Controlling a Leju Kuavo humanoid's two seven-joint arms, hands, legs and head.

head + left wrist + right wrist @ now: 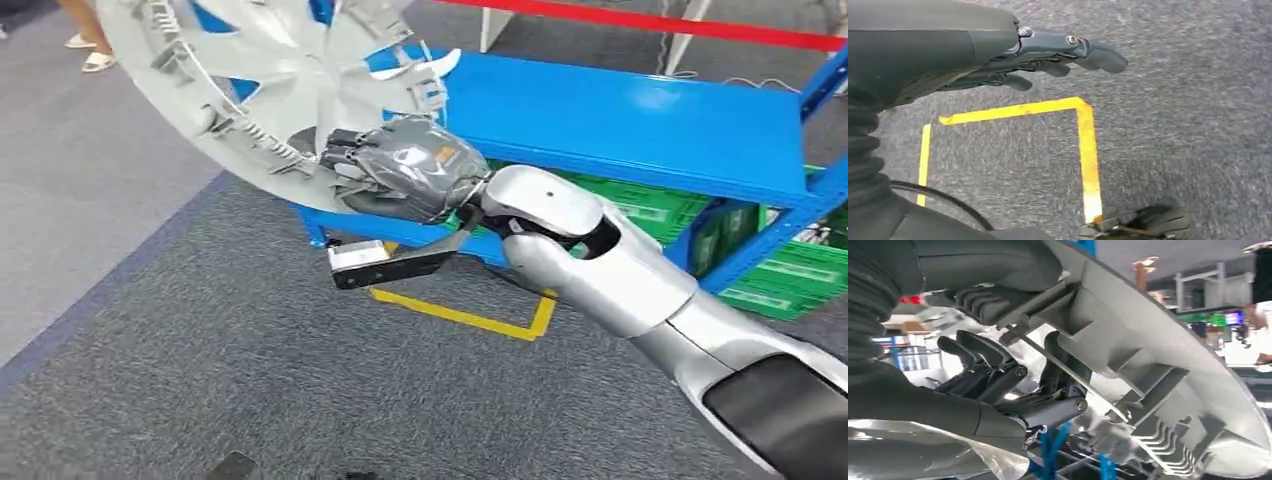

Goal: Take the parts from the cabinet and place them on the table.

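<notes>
Gripping the rim of the grey wheel cover (250, 80), my right robot hand (400, 170) held it tilted up over the carpet, near the left end of the blue shelf unit (620, 120). My left robot hand (1048, 55) hung over the yellow floor marking (1087, 150), fingers loosely extended, holding nothing. I judged this the carry step; next came finding the desk and setting the cover down flat.

The grey wheel cover (270, 90) is running off the top edge of the head view and hiding the blue rack's (620, 120) left end, while the right hand's fingers (345, 150) are disappearing behind its rim.
</notes>
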